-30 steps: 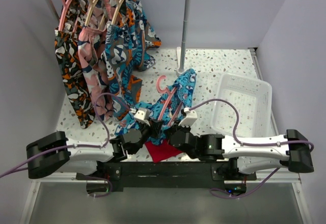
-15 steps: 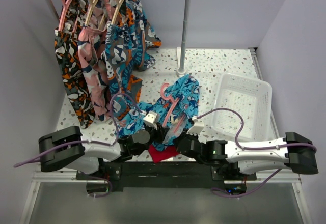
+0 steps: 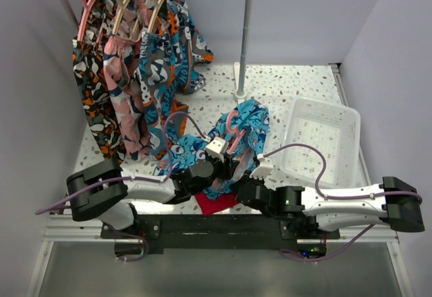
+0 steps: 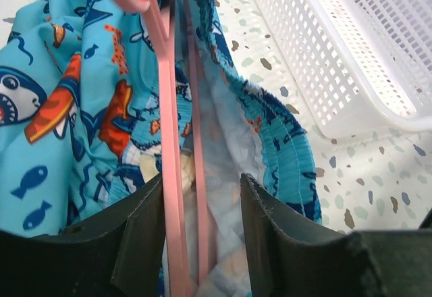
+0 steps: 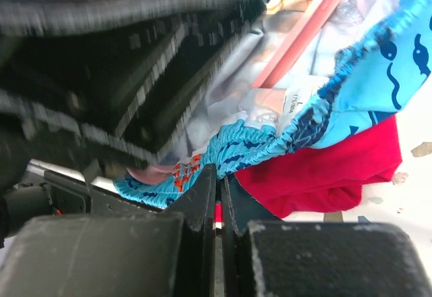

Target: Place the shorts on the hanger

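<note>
Left wrist view: the left claw point(image 4: 200, 192) is released, its jaws straddling the pink hanger point(image 4: 167, 108) bars inside the turquoise shorts point(image 4: 81, 94), which sit near the worktop's point(image 4: 378, 175) front edge. The right claw point(image 5: 217, 179) is clenched at the waistband. With nothing holding it, the hanger could slip out.

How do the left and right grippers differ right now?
The left gripper is open; the right gripper is shut. The left gripper's fingers straddle the bars of the hanger; the right gripper's fingers meet at an edge of the shorts, beside the red cloth. Both are at the shorts.
</note>
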